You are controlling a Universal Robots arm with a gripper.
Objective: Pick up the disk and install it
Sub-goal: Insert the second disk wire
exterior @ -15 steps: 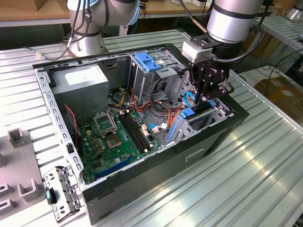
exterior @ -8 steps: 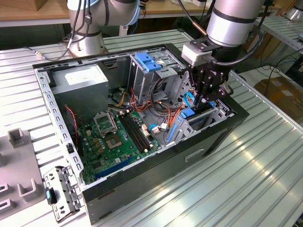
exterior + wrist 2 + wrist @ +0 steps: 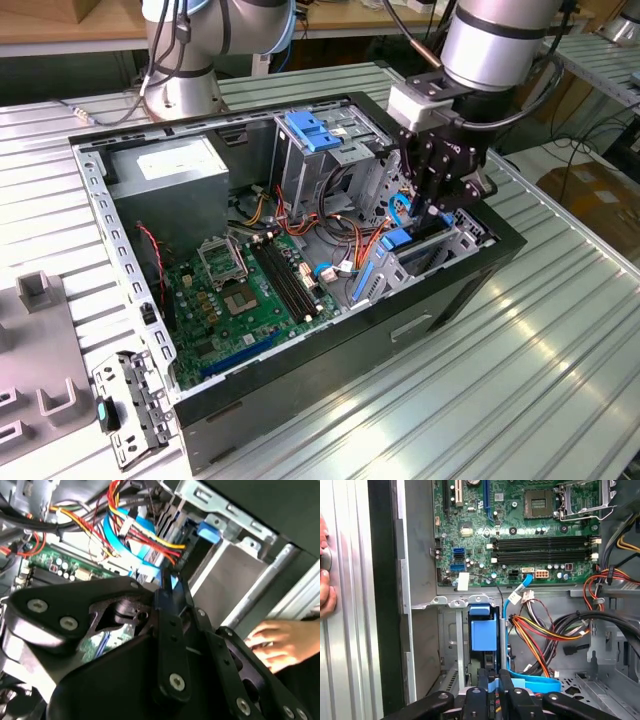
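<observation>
Ribbed metal table (image 3: 560, 340), hand (image 3: 437, 205) lowered into case (image 3: 300, 390)

Open case (image 3: 470, 290) on table (image 3: 560, 360), motherboard (image 3: 250, 290) flat inside. Power box (image 3: 175, 170) behind motherboard, toward the exterior view's left. Drive cage (image 3: 320, 140) to the exterior view's right of that box. Gripper (image 3: 437, 200) down in the bay at case's right end, beside cables (image 3: 345, 235). Bracket (image 3: 130, 405) on table, just left of case.
</observation>
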